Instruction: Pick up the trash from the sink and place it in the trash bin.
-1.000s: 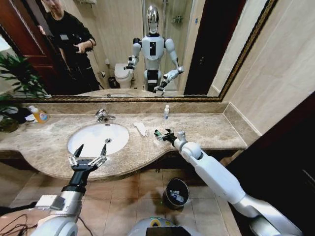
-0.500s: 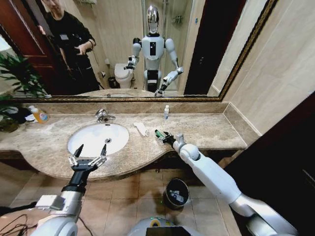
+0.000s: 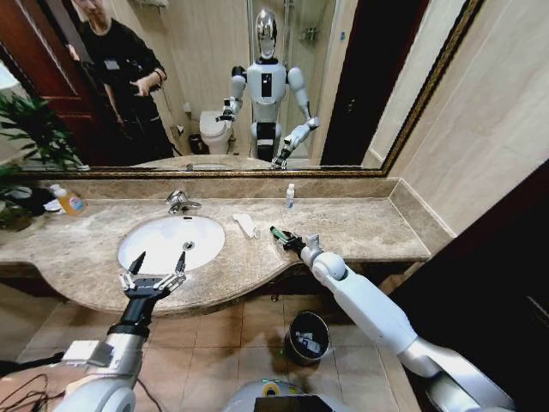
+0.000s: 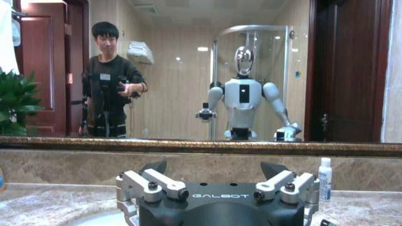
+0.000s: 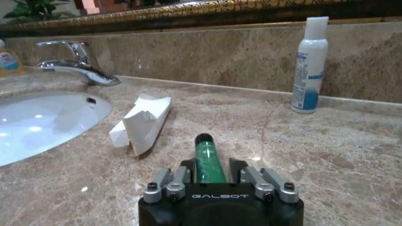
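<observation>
While our left gripper (image 3: 155, 269) hovers spread wide, our right gripper (image 5: 210, 175) is closing on the green stick (image 5: 208, 158) between its fingers, white wrapper (image 5: 142, 124) just ahead on the bench (image 5: 326, 146).

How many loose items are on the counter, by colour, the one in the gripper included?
White: 2, the wrapper and the small bottle.
Green: 1, the stick in the right gripper.
Orange-labelled: 1, the soap bottle.
Total: 4.
</observation>
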Controlling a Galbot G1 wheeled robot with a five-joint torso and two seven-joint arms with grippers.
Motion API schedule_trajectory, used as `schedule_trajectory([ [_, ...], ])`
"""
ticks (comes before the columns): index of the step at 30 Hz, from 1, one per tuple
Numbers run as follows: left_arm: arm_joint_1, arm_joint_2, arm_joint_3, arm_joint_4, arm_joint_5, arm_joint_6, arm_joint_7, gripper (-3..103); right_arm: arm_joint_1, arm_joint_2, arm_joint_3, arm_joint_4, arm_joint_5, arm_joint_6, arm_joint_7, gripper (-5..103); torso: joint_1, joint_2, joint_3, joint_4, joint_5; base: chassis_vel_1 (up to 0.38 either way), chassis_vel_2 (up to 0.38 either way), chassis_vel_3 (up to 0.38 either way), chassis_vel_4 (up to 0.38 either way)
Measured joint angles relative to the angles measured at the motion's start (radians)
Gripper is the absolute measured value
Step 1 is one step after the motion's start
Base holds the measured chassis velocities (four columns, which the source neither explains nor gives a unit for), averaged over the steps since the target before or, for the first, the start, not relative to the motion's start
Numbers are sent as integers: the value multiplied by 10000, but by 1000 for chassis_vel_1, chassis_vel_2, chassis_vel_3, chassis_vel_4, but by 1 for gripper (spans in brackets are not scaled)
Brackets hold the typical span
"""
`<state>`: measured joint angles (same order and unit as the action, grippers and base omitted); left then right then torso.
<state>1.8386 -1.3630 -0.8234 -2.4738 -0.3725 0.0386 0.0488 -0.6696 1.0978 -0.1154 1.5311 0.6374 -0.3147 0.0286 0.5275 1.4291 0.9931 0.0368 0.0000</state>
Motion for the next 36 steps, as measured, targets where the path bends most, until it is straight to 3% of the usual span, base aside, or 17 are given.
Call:
schedule_trajectory([
  [2,0,0,0,0,0,0,0,100,-6,-9,-7,0,-4,16,-12,30,0,0,0,0,0,0,0,0,0],
  [4,0,0,0,0,0,-1,0,100,-16,-14,-7,0,-5,53,-39,30,1,0,0,0,0,0,0,0,0],
  [6,0,0,0,0,0,0,0,100,-65,-14,-2,-18,11,373,-161,19,0,1,0,0,0,0,0,0,0],
  [8,0,0,0,0,0,0,0,100,-79,-13,5,-18,14,413,-181,19,0,1,0,0,0,0,0,0,0],
  [10,0,0,0,0,0,0,0,100,-154,-49,93,110,86,487,-219,12,0,1,0,0,1,0,0,0,0],
  [14,0,0,0,0,0,0,0,100,-220,-182,240,471,232,464,-150,9,0,1,0,1,0,0,0,0,0],
  [22,0,0,0,0,0,0,0,100,-1197,-1182,1333,2472,929,198,-195,9,0,1,0,1,1,0,0,0,0],
  [27,0,0,0,-1,0,0,0,100,-2631,-2093,2622,3642,1385,335,-1328,9,0,1,0,-2,3,0,0,0,0],
  [30,0,0,0,0,-1,0,0,100,-3736,-2796,3809,4250,1599,676,-2742,9,-1,2,-1,-2,2,0,0,0,0],
  [36,0,0,0,0,0,0,0,100,-4741,-3279,4799,4456,1667,1377,-3823,9,0,2,-1,0,2,0,0,0,0],
])
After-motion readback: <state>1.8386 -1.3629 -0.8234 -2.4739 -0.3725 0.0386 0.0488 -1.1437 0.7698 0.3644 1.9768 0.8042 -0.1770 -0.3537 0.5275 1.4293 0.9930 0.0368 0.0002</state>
